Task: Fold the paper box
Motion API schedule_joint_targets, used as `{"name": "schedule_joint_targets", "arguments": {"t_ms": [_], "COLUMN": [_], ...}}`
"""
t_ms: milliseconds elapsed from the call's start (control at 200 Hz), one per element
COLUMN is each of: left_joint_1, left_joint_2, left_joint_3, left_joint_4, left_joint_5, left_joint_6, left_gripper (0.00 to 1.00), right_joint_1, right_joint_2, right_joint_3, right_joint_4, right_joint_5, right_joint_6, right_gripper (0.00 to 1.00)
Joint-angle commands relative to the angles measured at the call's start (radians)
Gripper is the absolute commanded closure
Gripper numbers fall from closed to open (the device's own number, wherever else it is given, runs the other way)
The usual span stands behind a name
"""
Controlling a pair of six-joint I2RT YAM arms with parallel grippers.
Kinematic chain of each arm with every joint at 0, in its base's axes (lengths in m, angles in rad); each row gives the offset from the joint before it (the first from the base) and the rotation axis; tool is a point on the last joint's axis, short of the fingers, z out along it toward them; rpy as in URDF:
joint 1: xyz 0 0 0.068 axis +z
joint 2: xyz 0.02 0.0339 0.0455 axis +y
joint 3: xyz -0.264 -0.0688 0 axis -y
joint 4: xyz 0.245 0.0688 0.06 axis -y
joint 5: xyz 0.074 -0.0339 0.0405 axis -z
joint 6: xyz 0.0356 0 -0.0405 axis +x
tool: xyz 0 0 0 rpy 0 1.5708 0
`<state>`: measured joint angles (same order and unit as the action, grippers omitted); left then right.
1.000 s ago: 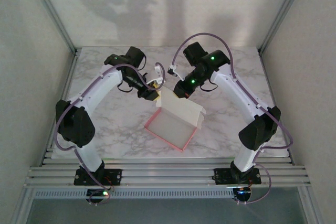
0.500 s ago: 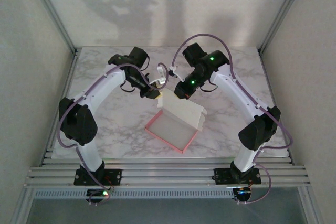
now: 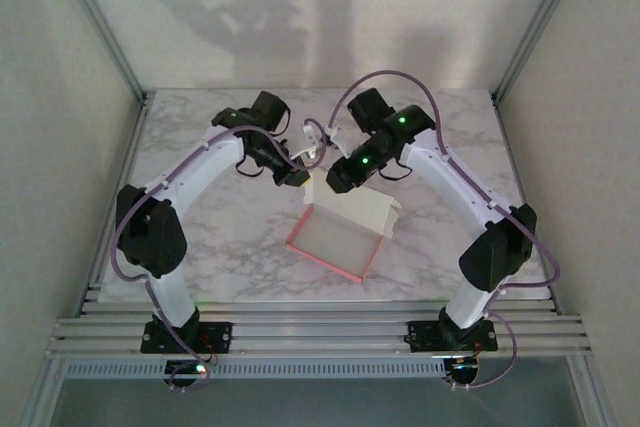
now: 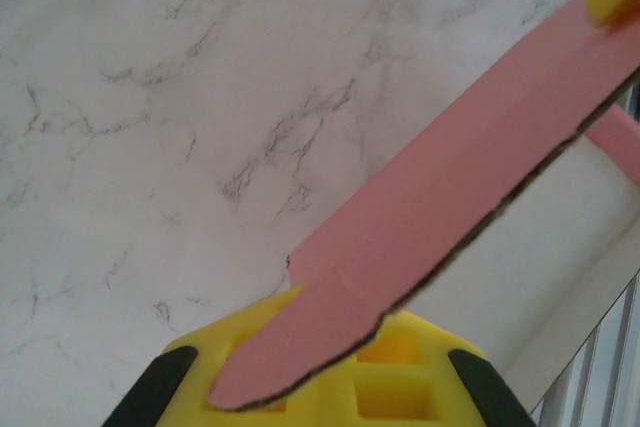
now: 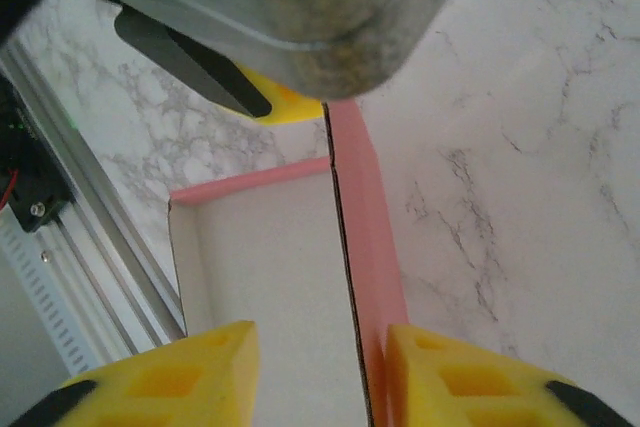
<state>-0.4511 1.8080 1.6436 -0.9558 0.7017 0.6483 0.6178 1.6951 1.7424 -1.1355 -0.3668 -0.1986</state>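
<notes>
Midway through the folding: the box (image 3: 345,232) sat at the middle of the table (image 3: 200,247), already a shallow tray, white inside and pink outside, with walls raised on the sides I could see. My left jaws were clenched on a pink flap (image 4: 440,217) at its 11 o'clock corner. My right jaws stood parted astride the 12 o'clock wall (image 5: 365,247), gripping nothing. By my reckoning, that far corner was not yet tucked and locked.

The paper box (image 3: 340,232) lies at the middle of the table (image 3: 200,237). The left pincer (image 3: 296,176) is at its far corner, the right pincer (image 3: 335,181) astride its far wall.
</notes>
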Motion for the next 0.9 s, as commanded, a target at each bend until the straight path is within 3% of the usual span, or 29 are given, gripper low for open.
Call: {"name": "schedule_joint_targets", "arguments": {"t_ms": [0,340,511,771,896], "left_joint_1": [-0.006,-0.005,0.0,0.001,0.001], "left_joint_2": [-0.044,-0.1,-0.095,-0.081,-0.088], "left_joint_3": [-0.043,-0.124,-0.135,-0.135,-0.141], "left_joint_4": [0.054,0.102,0.101,0.098,0.094], "left_joint_5": [-0.031,-0.065,-0.068,-0.056,-0.058], "left_joint_6": [-0.06,-0.063,-0.054,-0.046,-0.033], "left_gripper": [1.0,0.99,0.99,0.99,0.99], "right_joint_1": [-0.034,-0.164,-0.251,-0.253,-0.255], "right_joint_2": [-0.075,-0.283,-0.363,-0.341,-0.307], "right_joint_3": [-0.05,-0.38,-0.504,-0.533,-0.503], "right_joint_4": [0.041,0.162,0.179,0.183,0.198], "right_joint_5": [0.009,0.073,0.127,0.091,0.204], "right_joint_6": [0.048,0.202,0.225,0.173,0.16], "right_gripper": [0.56,0.39,0.38,0.42,0.43]}}
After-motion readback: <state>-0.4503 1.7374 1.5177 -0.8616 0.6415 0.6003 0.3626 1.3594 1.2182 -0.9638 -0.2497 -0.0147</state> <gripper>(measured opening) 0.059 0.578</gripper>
